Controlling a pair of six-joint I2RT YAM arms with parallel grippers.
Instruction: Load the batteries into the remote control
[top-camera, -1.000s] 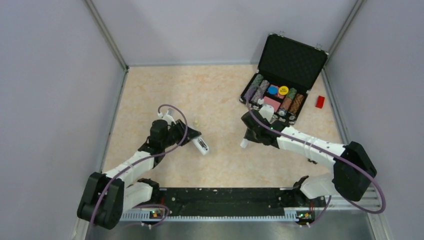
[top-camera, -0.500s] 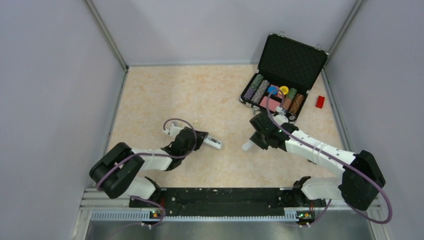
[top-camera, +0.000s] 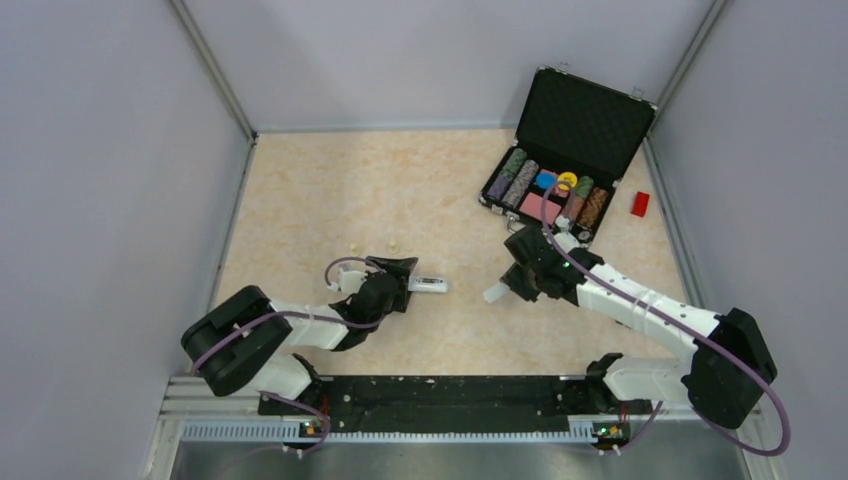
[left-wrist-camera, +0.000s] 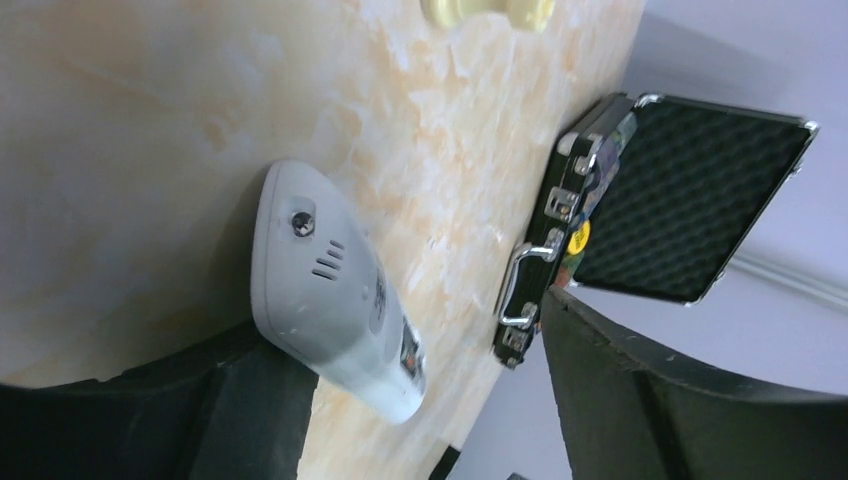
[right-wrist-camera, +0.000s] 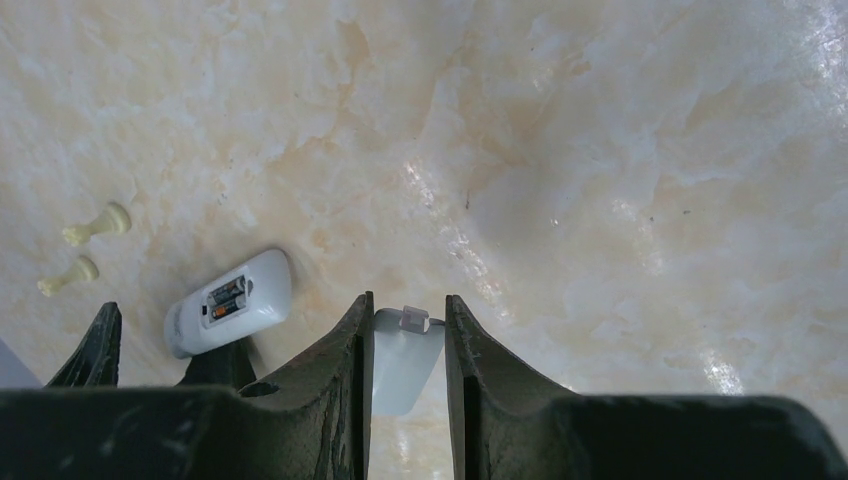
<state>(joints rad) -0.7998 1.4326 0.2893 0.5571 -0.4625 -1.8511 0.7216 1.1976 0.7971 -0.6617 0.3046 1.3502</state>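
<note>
The white remote control (top-camera: 428, 285) lies on the table with its back up. In the right wrist view its open compartment shows the batteries (right-wrist-camera: 227, 298) seated side by side. My left gripper (top-camera: 398, 279) is open around the remote's near end. In the left wrist view the remote control (left-wrist-camera: 325, 290) rests against one finger (left-wrist-camera: 230, 400), with a wide gap to the other finger. My right gripper (top-camera: 507, 285) hangs low over the table to the right, shut on the small white cover piece (right-wrist-camera: 405, 360), whose plain end sticks out past the fingertips.
Two cream pegs (top-camera: 393, 246) (top-camera: 354, 250) lie just beyond the remote. An open black case (top-camera: 585, 120) with poker chips stands at the back right, with a red block (top-camera: 640, 203) beside it. Grey walls close in both sides.
My left gripper has lowered the remote onto the table and opened, letting it go. The right arm shifted slightly right with the cover, then held still.
</note>
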